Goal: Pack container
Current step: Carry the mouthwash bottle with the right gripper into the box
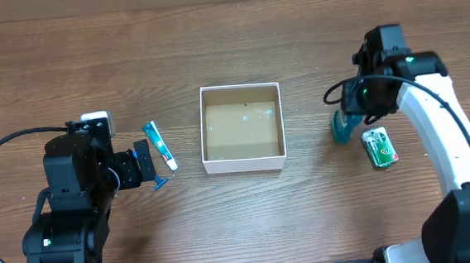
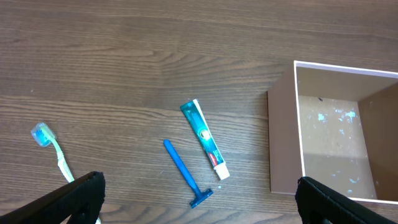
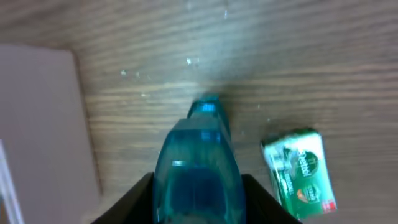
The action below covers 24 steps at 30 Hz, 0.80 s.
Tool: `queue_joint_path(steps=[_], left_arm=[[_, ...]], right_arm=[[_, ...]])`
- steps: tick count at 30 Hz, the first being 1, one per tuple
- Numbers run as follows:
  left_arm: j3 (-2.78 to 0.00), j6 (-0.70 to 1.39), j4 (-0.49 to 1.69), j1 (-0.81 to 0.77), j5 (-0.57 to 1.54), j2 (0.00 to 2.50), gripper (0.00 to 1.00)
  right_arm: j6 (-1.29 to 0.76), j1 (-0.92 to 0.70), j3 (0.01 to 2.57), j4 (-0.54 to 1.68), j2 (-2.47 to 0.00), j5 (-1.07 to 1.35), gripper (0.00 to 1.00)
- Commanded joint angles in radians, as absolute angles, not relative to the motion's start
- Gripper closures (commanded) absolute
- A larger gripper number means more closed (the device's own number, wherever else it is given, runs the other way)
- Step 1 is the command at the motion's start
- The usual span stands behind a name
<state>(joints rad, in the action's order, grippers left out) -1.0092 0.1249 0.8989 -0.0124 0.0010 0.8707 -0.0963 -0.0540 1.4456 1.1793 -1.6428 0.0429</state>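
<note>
gripping a teal bottle, right hand near container.

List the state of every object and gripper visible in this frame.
container, upright, open, empty
toothpaste tube, lying flat on table
razor, lying flat on table
toothbrush, lying flat on table
green packet, lying flat on table
left gripper, open, empty
right gripper, shut on blue bottle

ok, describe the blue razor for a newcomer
Start at the square white-walled box with a brown cardboard floor, mid-table. On the left arm's side lies a white-and-teal toothpaste tube; the blue plastic razor lies just beyond it. It alone is a plain stick with a T-shaped head.
</note>
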Motion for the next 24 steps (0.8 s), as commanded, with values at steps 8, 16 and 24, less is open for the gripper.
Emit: queue_joint_path(steps=[8,16,24], left_arm=[[-1.038,0.135,0.892,-0.007,0.009,0.863,0.0],[-1.038,0.136,0.892,-0.007,0.008,0.863,0.0],[-1.038,0.136,0.893,-0.007,0.009,0.863,0.0]], right_arm=[[-0.314,-0.489,1.839,1.286,-1.575,-0.027,0.96],[-0.432,-0.68,1.839,1.15,-1.769,-0.084,0.96],[-0.502,-0.681,1.839,1.016,-1.96,-0.094,0.96]])
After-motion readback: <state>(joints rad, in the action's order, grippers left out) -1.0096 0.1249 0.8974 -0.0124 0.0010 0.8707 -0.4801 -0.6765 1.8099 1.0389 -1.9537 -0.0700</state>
